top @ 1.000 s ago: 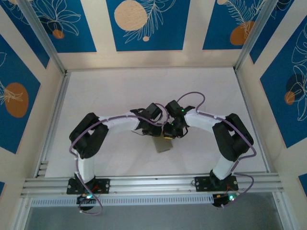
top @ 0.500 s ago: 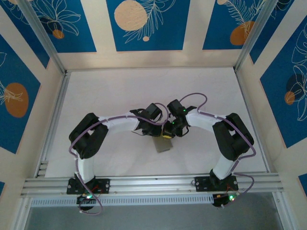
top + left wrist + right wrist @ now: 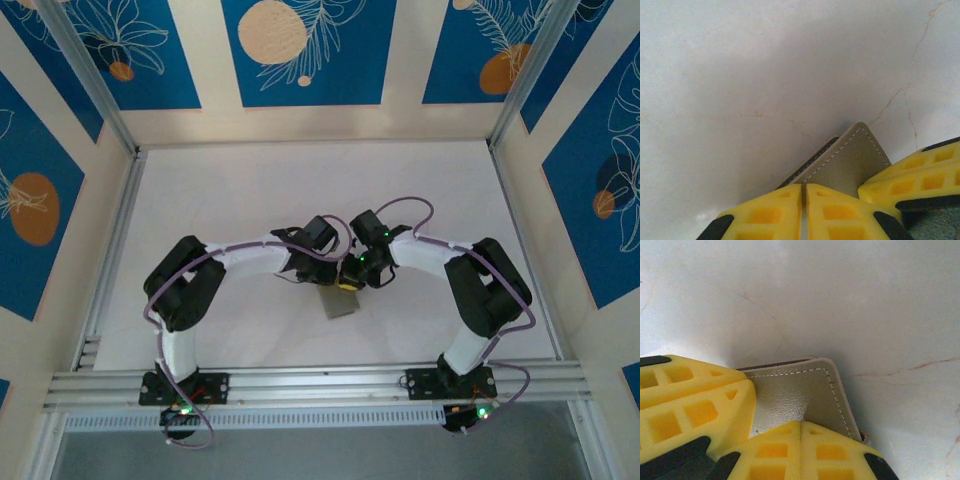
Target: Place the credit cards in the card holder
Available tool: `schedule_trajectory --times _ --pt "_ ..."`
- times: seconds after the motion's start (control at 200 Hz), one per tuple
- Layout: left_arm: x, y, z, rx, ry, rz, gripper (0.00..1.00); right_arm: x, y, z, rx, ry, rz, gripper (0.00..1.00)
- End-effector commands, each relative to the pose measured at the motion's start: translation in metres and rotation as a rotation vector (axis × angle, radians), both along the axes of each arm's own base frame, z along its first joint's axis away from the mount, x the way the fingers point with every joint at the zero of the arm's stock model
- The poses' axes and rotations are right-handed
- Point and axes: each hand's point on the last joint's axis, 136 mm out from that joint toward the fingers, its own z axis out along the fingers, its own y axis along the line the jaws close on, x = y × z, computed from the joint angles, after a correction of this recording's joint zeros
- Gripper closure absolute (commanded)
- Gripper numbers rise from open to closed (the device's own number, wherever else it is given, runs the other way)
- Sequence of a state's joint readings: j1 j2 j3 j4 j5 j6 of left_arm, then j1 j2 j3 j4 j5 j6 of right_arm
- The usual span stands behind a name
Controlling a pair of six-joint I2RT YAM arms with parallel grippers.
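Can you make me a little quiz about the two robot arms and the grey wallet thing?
1. True or false: the left gripper and the right gripper meet at the card holder.
2. What colour are their fingers? A red, B yellow, C blue.
3. Short answer: are the right gripper's jaws wide open or closed together?

Key: 1 true. 2 B. 3 closed together.
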State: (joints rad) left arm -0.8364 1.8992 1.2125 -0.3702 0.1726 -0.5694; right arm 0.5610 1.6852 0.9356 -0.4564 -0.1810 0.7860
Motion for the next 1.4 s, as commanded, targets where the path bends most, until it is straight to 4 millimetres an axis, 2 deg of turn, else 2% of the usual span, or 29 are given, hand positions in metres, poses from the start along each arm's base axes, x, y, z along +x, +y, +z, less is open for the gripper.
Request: schedule_trajectory --times 0.0,0.34,0.59,1.05,1.396 --pt "-0.020 0.001 -0.018 0.029 0.052 -0.030 0.89 -0.013 0.009 0.002 0.058 0.050 0.021 1.00" --pt "-0.020 0.000 -0.019 0.032 0.052 -0.032 0.89 -0.023 0.000 -0.001 0.030 0.056 0.027 1.00" --pt "-0.020 0.000 -0.018 0.032 0.051 -0.032 0.89 -0.031 -0.007 -0.013 -0.073 0.041 0.044 1.00" --pt "-0.020 0.001 -0.017 0.037 0.049 -0.031 0.89 -0.055 -0.020 -0.029 -0.250 -0.118 0.003 1.00" --pt "-0.022 0.002 -0.021 0.027 0.066 -0.011 0.89 -0.071 -0.023 -0.049 -0.306 -0.106 -0.025 1.00"
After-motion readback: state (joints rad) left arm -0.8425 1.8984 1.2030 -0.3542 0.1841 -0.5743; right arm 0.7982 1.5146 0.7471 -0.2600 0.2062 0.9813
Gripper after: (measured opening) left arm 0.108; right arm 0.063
